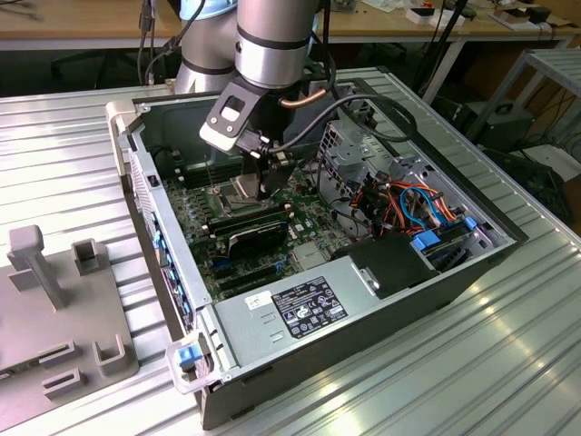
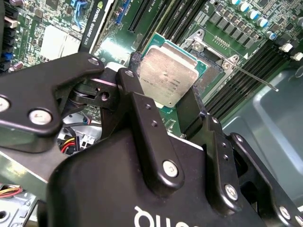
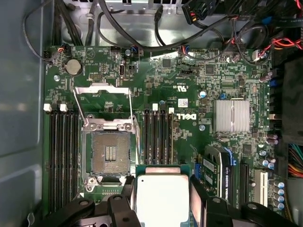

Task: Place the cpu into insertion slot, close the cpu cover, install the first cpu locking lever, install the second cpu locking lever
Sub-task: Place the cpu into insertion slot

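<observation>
The gripper [image 2: 165, 90] pinches the cpu [image 3: 162, 196] flat by its edges, near the insertion slot [image 3: 110, 153]. The cpu cover [image 3: 102, 88] is open to let it in.

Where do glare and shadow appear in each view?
First wrist view: glare washes the cpu top nearly white; the slot is evenly lit. Second wrist view: the cpu shines only mildly. Exterior view: the table reflects bright bands; the case inside is dimmer.
</observation>
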You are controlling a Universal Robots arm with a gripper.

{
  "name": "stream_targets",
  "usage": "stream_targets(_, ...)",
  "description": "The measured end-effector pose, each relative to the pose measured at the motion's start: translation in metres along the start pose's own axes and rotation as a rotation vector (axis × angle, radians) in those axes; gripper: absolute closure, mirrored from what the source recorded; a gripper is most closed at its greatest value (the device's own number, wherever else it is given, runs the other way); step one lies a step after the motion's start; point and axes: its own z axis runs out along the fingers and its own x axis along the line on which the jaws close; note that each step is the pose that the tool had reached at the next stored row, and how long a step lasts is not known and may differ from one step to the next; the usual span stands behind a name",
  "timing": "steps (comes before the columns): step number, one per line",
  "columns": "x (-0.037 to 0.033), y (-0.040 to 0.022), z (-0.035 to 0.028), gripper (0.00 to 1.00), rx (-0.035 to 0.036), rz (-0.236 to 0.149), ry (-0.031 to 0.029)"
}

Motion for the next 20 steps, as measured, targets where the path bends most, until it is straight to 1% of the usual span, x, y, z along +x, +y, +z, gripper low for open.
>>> stream_targets(13,0.0019,-0.0005,0.0108,0.45,0.0001,0.000,-0.0001)
stream_targets(20,0.0022,-0.0006,0.0152,0.45,0.0000,0.000,0.0000)
